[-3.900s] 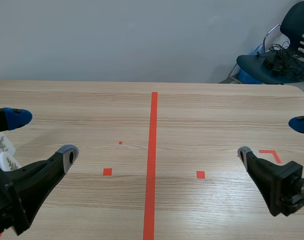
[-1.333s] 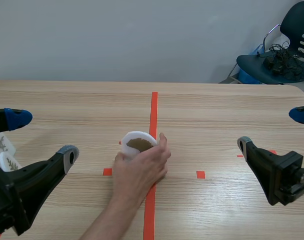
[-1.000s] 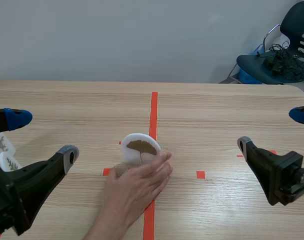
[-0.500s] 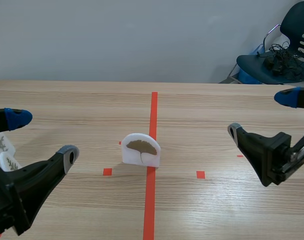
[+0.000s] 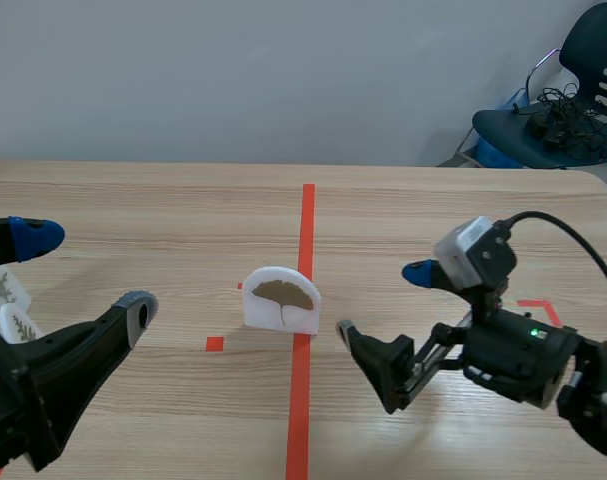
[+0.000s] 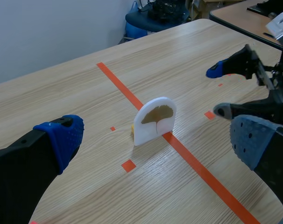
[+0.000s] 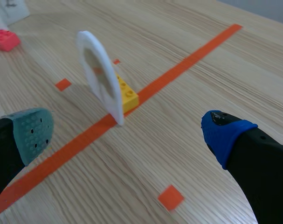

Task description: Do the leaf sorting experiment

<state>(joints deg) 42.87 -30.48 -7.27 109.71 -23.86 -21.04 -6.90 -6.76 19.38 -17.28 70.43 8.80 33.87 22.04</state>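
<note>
Left gripper (image 5: 88, 270): fingers apart, empty, well to the left of the white arched plastic plaque bearing a brown fan-shaped leaf (image 5: 281, 298). Right gripper (image 5: 381, 300): fingers apart, empty, just right of the plaque. Plaque stands upright on the wooden table (image 5: 183, 210). Small yellow toy brick (image 7: 126, 95) sits just behind the plaque.

Pale, matt wood-grain across the table (image 5: 163, 210), smooth matt white plastic in the arched leaf plaque (image 5: 281, 300), glossy yellow plastic in the studded brick (image 7: 126, 96) behind it, soft dotted rubbery pads (image 7: 33, 131) on matt black fingers (image 7: 267, 163).
</note>
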